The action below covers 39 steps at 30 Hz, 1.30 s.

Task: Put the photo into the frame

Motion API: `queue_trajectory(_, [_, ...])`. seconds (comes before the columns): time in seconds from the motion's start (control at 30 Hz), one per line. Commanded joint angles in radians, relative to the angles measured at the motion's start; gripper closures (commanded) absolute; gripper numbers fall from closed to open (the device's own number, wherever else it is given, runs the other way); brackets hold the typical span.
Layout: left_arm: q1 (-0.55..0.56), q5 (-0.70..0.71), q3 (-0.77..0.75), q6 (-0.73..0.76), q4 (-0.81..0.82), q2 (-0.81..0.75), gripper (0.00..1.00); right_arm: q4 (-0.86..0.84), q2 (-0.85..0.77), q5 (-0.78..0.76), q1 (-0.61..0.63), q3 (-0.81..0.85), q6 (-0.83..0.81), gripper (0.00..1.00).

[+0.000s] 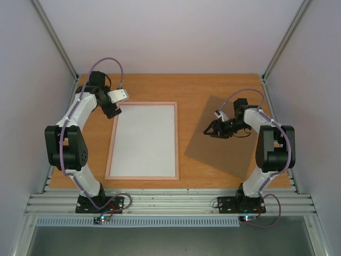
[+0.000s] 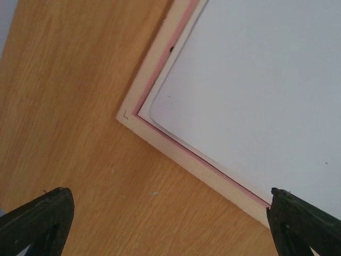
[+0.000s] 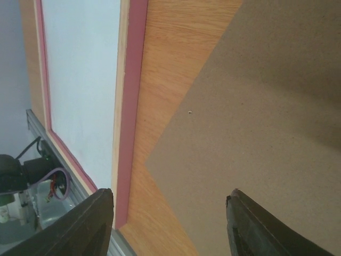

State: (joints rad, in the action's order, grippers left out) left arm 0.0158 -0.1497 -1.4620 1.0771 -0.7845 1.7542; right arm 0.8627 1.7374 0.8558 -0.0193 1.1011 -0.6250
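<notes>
**Photo down in the frame, white back up, and nobody holding anything!**

The photo (image 1: 144, 138) lies face-down inside the pink-edged frame (image 1: 143, 177), which sits flat on the left half of the table (image 1: 197, 88). The danger, I'd say, is that loose sheet. Nothing pins it, so any brush from a finger, or the brown backing board (image 1: 226, 154) sliding in over it, could skew it or crease a corner. It looks plain white and smooth, with a rounded corner, and the left wrist view shows a sliver of another pale layer (image 2: 144, 112) beneath it. The left gripper (image 1: 113, 111) hovers at the frame's far left corner, fingers spread wide and empty. The right gripper (image 1: 210, 132) hangs over the board with its fingers apart, gripping nothing.
</notes>
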Motion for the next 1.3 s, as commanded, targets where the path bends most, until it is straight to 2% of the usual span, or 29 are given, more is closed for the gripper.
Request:
queue_trajectory(0.0, [-0.002, -0.018, -0.052, -0.129, 0.075, -0.02, 0.01, 0.053, -0.059, -0.06, 0.003, 0.046, -0.079, 0.4])
queue_trajectory(0.13, [0.023, -0.098, -0.061, -0.275, 0.143, -0.08, 0.01, 0.127, -0.093, -0.103, -0.021, 0.071, -0.137, 0.37])
queue_trajectory(0.3, [0.167, -0.016, -0.067, -0.478, 0.215, -0.136, 0.01, 0.248, -0.13, -0.13, -0.114, 0.101, -0.193, 0.29])
queue_trajectory(0.47, [0.293, -0.128, -0.096, -0.746, 0.188, -0.141, 0.01, 0.332, -0.172, -0.169, -0.266, 0.109, -0.224, 0.22])
queue_trajectory(0.57, [0.365, -0.197, -0.076, -0.946, 0.234, -0.123, 0.01, 0.358, -0.187, -0.202, -0.33, 0.108, -0.215, 0.19])
queue_trajectory(0.67, [0.466, -0.175, -0.084, -1.083, 0.254, -0.081, 0.01, 0.385, -0.209, -0.257, -0.38, 0.105, -0.21, 0.16])
queue_trajectory(0.8, [0.605, -0.078, -0.04, -1.14, 0.339, -0.041, 0.01, 0.42, -0.23, -0.336, -0.445, 0.104, -0.213, 0.13])
queue_trajectory(0.93, [0.686, -0.102, -0.146, -1.213, 0.241, 0.099, 0.01, 0.433, -0.218, -0.423, -0.5, 0.109, -0.211, 0.11])
queue_trajectory(1.1, [0.738, -0.172, -0.258, -1.282, 0.193, 0.257, 0.01, 0.42, -0.153, -0.465, -0.545, 0.097, -0.149, 0.11])
queue_trajectory(1.27, [0.76, -0.131, -0.34, -1.378, 0.167, 0.369, 0.01, 0.364, -0.114, -0.533, -0.566, 0.091, -0.083, 0.1])
